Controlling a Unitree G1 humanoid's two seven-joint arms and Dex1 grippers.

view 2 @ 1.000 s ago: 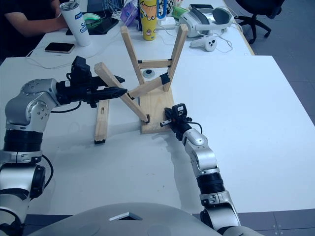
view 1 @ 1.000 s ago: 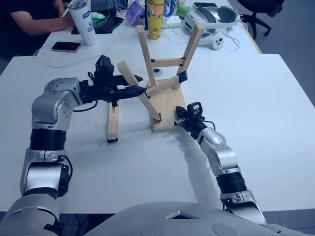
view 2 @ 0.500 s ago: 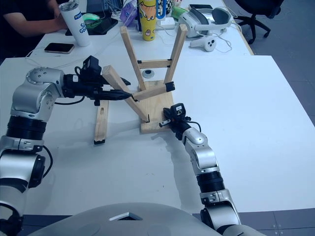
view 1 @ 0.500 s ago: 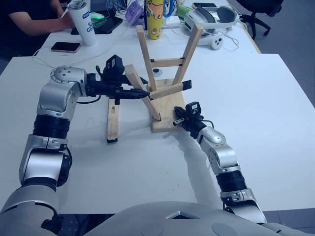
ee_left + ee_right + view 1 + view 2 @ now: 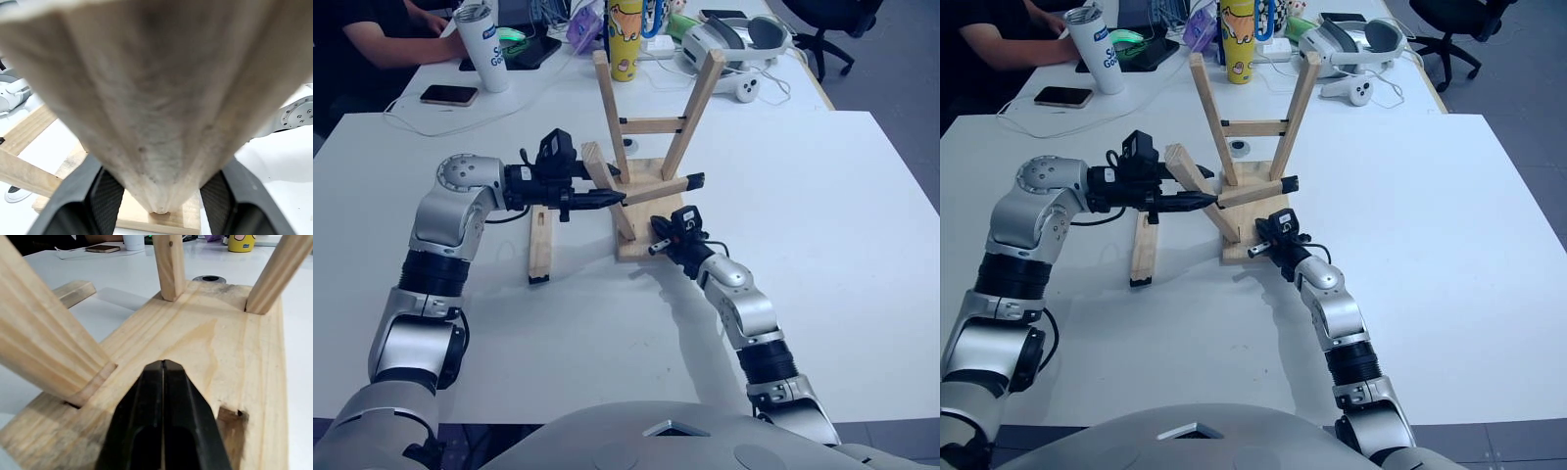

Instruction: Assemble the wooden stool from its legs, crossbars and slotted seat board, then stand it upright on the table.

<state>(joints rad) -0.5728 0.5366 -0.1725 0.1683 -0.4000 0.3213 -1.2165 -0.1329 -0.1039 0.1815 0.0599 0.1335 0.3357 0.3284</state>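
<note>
The left end effector (image 5: 612, 197) is clamped around a slanted leg (image 5: 619, 217), whose foot sits at an angle in a corner slot (image 5: 88, 387) of the seat board (image 5: 215, 347). The board lies flat at the centre of the worktop (image 5: 842, 215). My worry is that pushing down at this angle wedges the tenon crooked, or levers it out and lifts the board. The right end effector (image 5: 658, 245) has its fingers pressed together, holding nothing, with the tips on the board's face, in from its near edge. That is a weak hold-down, so the board could skid or pivot. The crossbar (image 5: 666, 186) on the slanted leg ends free, close to the two upright legs (image 5: 610, 113) with their own crossbar (image 5: 651, 124), and a swing could knock them. An open slot (image 5: 230, 418) sits just beside the right fingers, which would block the last leg (image 5: 540, 240), lying loose at centre left. Across the top of the frame stand a tumbler (image 5: 480, 39), a phone (image 5: 448, 94), a yellow cup (image 5: 625, 34) and a headset (image 5: 734, 39), well apart.
</note>
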